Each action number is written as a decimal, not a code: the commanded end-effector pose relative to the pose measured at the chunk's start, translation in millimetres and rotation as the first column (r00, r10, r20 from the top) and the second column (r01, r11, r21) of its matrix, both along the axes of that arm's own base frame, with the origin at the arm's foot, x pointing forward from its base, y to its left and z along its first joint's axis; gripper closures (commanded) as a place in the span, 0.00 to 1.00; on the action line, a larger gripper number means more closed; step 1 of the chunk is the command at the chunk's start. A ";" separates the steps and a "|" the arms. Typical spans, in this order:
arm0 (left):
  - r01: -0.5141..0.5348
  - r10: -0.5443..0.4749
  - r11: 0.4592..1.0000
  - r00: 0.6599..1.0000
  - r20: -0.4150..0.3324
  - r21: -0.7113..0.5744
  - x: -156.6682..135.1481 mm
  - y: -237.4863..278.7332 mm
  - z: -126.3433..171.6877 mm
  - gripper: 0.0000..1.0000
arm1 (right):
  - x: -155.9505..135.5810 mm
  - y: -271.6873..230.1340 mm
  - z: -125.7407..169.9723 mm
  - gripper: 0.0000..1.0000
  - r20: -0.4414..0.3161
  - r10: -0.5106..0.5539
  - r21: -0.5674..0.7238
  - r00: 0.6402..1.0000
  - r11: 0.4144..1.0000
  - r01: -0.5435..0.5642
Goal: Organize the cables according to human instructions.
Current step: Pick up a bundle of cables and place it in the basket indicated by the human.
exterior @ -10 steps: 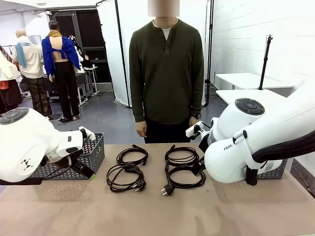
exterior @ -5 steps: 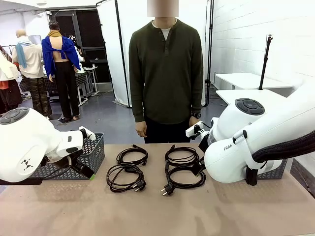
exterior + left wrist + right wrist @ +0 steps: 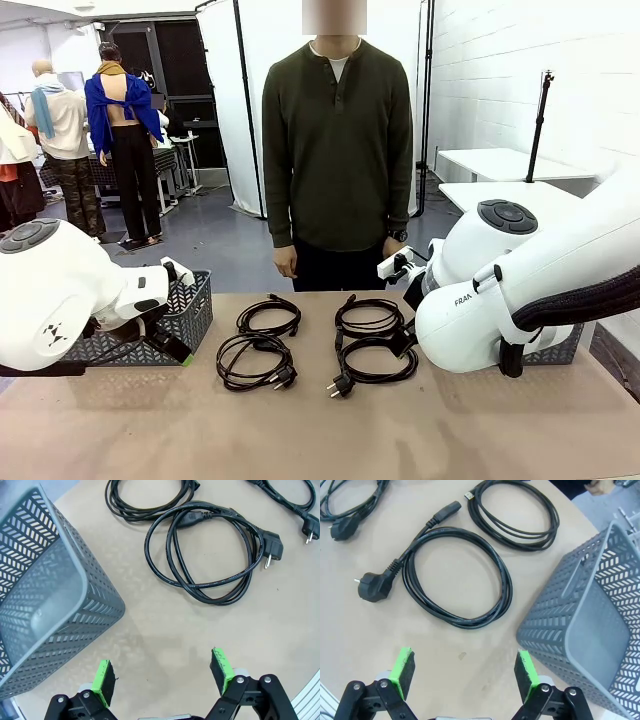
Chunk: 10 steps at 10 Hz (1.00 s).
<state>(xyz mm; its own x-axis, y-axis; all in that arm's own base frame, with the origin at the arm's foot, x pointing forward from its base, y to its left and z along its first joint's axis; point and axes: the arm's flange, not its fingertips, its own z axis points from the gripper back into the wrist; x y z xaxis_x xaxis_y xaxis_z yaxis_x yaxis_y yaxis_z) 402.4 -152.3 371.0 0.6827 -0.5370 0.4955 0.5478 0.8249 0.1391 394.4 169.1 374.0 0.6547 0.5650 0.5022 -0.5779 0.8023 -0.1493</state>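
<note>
Front view, four cables [image 3: 315, 340] sit mid-way across the table [image 3: 300, 430], toward the human [image 3: 338, 150] at its far edge; left wrist, left gripper [image 3: 162, 672] spread wide over bare top; right wrist, right gripper [image 3: 464, 670] wide too, so pinching one strand could probably uncoil a loop.

printed in dark capitals on the white shell of the right arm [image 3: 500, 325], front view: "fran", rest of the word out of sight. on the white shell of the left arm [image 3: 70, 285], a small black emblem [image 3: 52, 335], no letters legible.
</note>
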 end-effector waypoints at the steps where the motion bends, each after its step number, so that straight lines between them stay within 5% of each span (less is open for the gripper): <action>1: 0.019 -0.018 1.000 1.000 0.014 -0.018 -1.5 2.7 10.7 0.00 | 1.1 -1.5 7.2 0.00 -0.006 0.027 0.019 1.000 0.999 -0.027; 5: 0.156 -0.153 0.987 0.987 0.058 -0.043 -14.3 27.1 57.0 0.00 | -0.5 -30.6 55.0 0.00 0.001 0.112 0.064 0.994 0.992 -0.112; 10: 0.402 -0.392 0.906 0.915 0.094 -0.135 -25.9 63.8 105.3 0.00 | -20.0 -81.8 115.1 0.00 0.053 0.284 0.183 0.957 0.940 -0.289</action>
